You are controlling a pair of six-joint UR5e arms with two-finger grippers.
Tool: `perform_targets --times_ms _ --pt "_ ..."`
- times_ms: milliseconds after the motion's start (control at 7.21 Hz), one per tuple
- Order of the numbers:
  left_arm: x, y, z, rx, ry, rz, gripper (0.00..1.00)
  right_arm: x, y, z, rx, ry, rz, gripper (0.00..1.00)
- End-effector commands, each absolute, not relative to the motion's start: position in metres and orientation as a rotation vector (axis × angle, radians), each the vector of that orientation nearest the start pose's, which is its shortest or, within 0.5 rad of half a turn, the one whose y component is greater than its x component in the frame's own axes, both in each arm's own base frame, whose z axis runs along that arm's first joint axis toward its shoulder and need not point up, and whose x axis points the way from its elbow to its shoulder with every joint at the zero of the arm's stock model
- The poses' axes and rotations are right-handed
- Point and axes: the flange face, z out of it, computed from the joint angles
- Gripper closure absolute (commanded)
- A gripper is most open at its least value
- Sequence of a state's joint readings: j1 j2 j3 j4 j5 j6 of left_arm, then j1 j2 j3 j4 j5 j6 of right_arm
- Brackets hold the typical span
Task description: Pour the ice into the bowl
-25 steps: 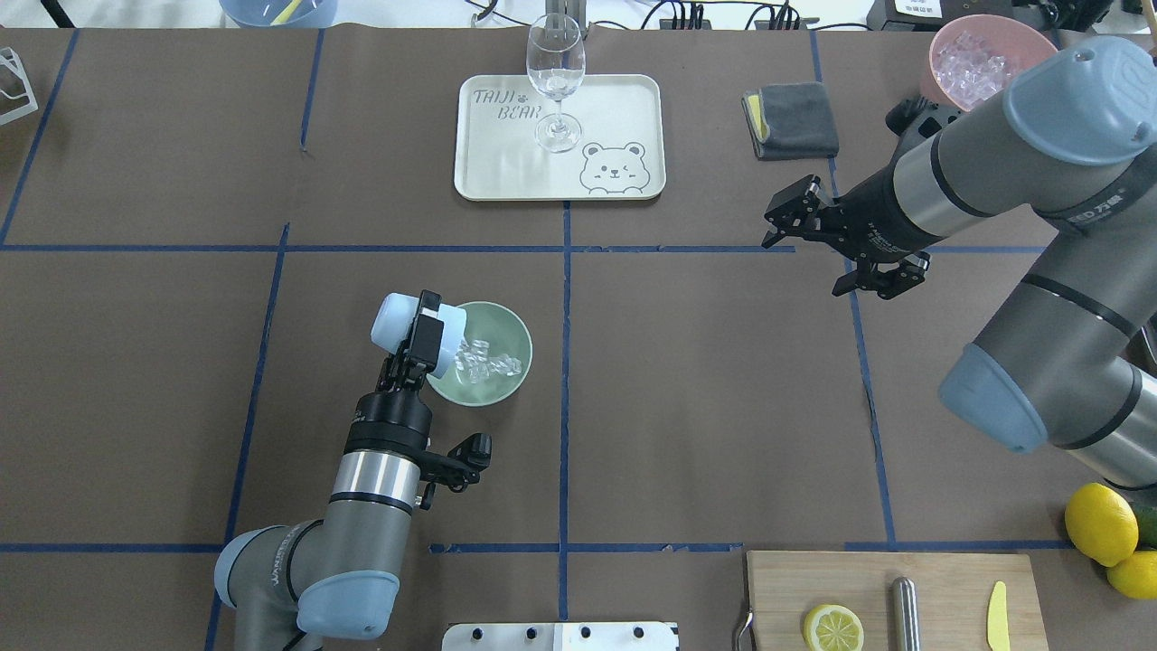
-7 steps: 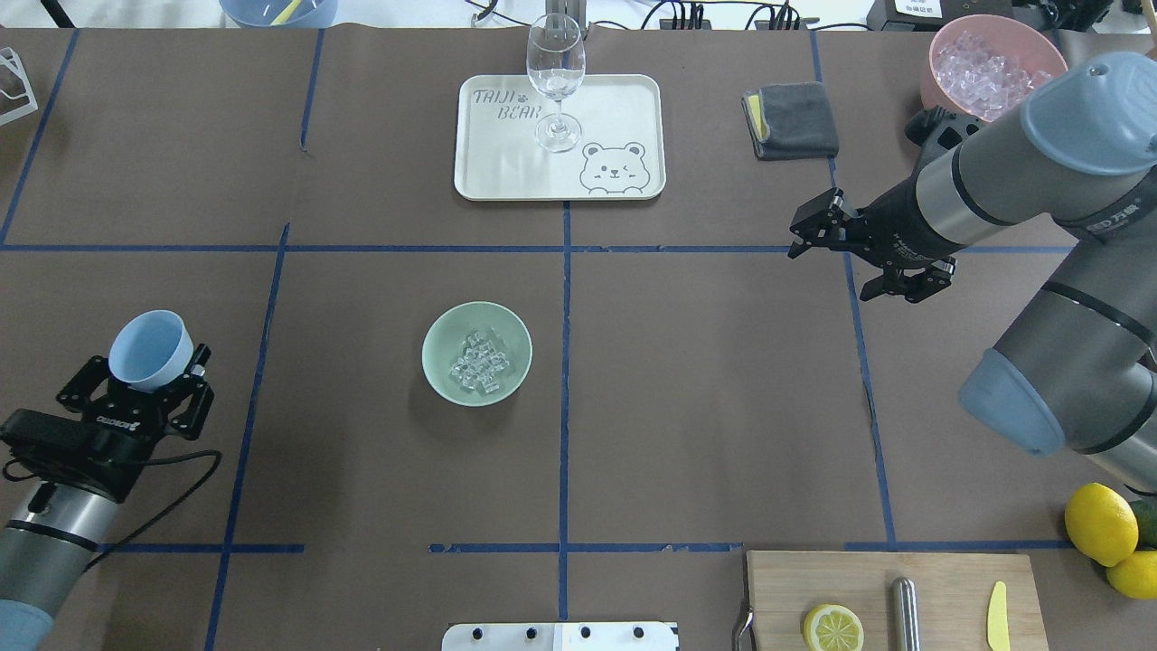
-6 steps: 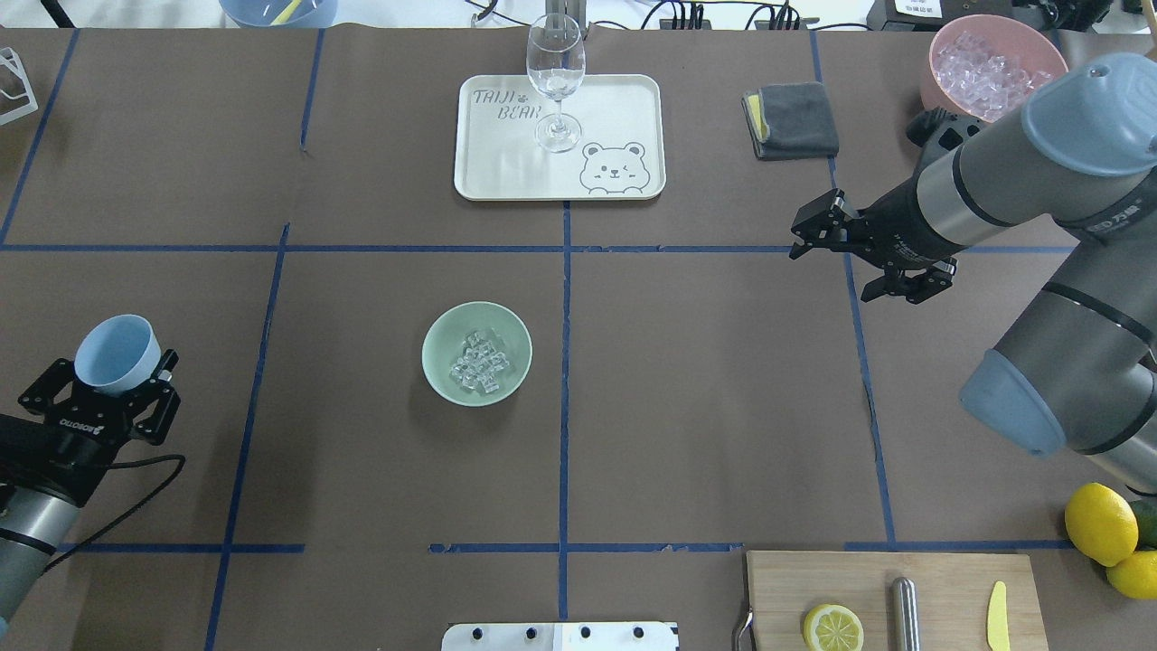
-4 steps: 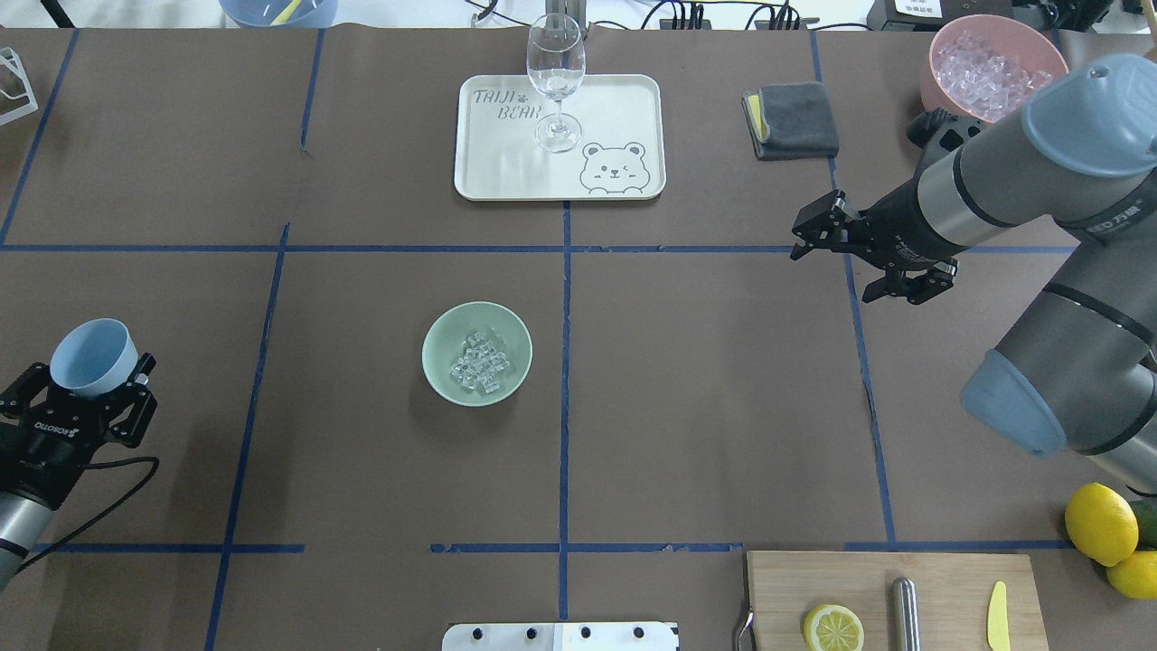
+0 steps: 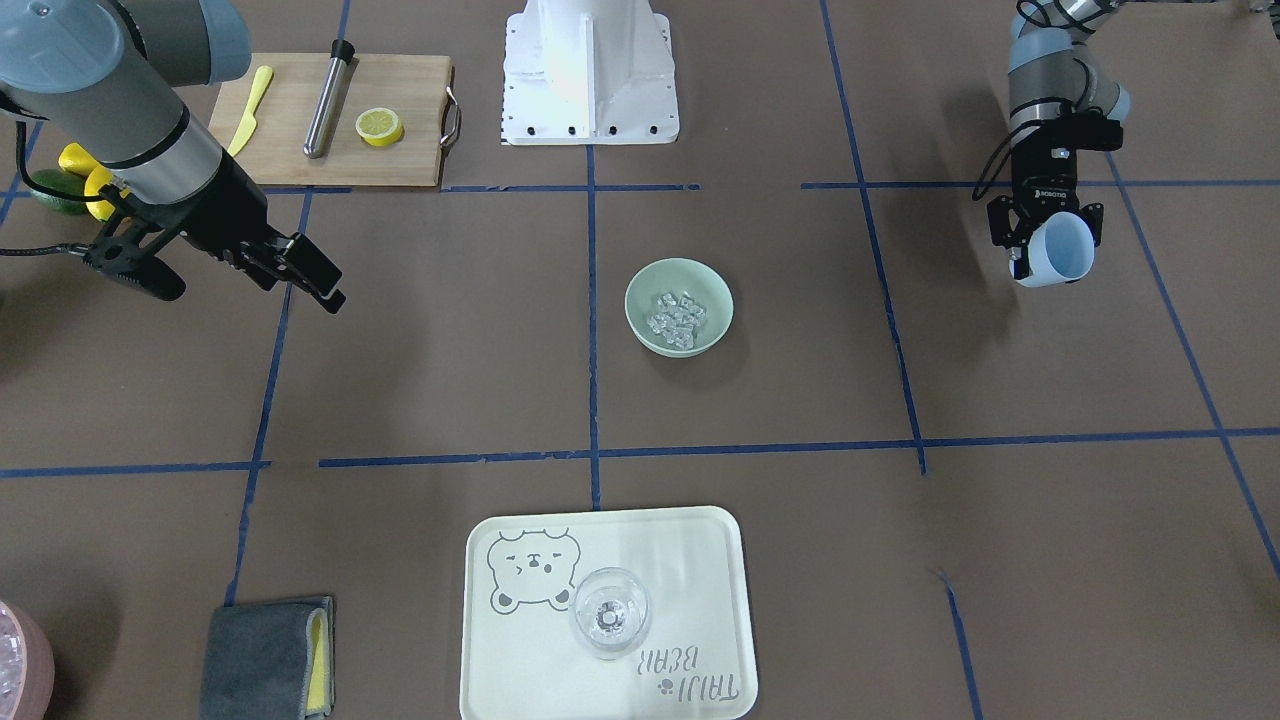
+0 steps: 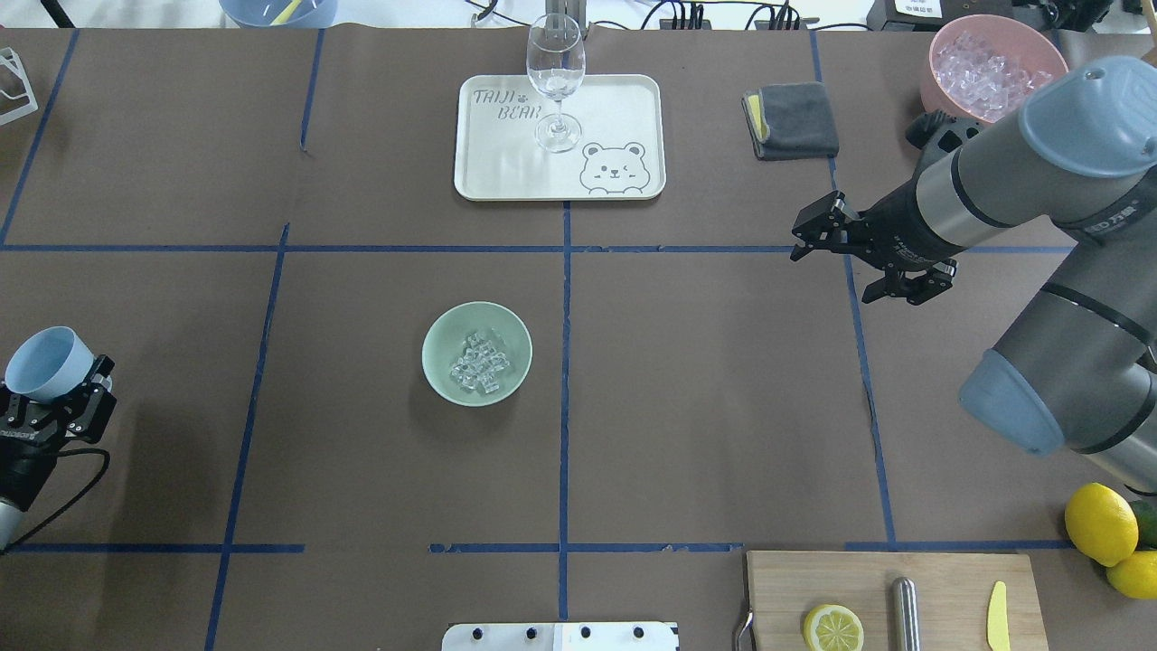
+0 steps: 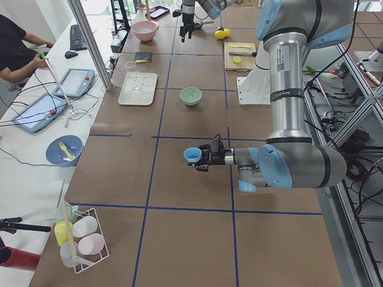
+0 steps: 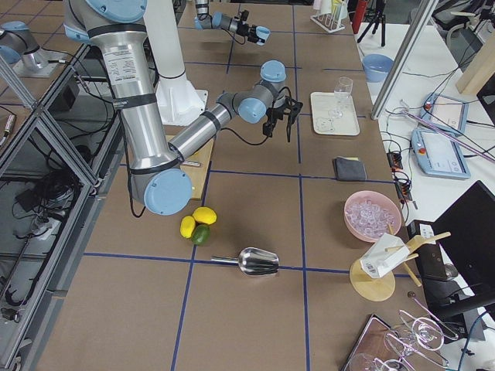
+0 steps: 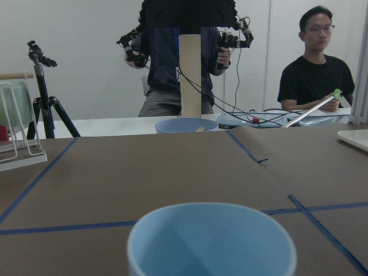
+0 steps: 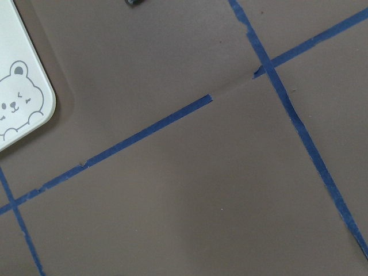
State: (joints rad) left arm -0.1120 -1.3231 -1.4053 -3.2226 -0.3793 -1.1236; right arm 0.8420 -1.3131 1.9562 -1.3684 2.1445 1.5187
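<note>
Over the tabletop point(image 6: 705, 407), the right hand point(image 6: 836, 268) hangs at the overhead frame's upper right, fingers apart and empty. The left hand point(image 6: 56, 391) sits at the far left edge. The bowl point(image 6: 441, 336) stands well to its right, just left of centre. The left hand is clamped on an upright light blue cup point(image 6: 38, 362), seemingly empty. The ice point(image 6: 477, 363) lies heaped in the bowl, so the pour looks done.

Ice point(image 5: 678, 316) pcs too small to count, blue cup point(image 9: 210, 241) btm cropped, pink container point(image 5: 38, 665) mostly off-frame
</note>
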Motion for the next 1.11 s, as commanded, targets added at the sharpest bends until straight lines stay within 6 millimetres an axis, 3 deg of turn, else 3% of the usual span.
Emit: perform_targets --times_ms 0,416,555,972 --pt "0.299 -0.259 0.663 1.251 0.75 -0.496 1.0 -0.307 -0.463 0.317 -0.13 -0.985 0.483 0.0" --pt "0.32 -0.258 0.655 1.295 0.719 -0.519 0.97 -0.307 -0.462 0.318 -0.13 -0.983 0.483 0.0" --pt "0.318 -0.257 0.664 1.309 0.693 -0.511 0.89 -0.307 -0.462 0.318 -0.13 -0.983 0.483 0.0" --pt "0.323 -0.25 0.673 1.302 0.688 -0.483 0.81 -0.309 -0.462 0.318 -0.131 -0.983 0.481 0.0"
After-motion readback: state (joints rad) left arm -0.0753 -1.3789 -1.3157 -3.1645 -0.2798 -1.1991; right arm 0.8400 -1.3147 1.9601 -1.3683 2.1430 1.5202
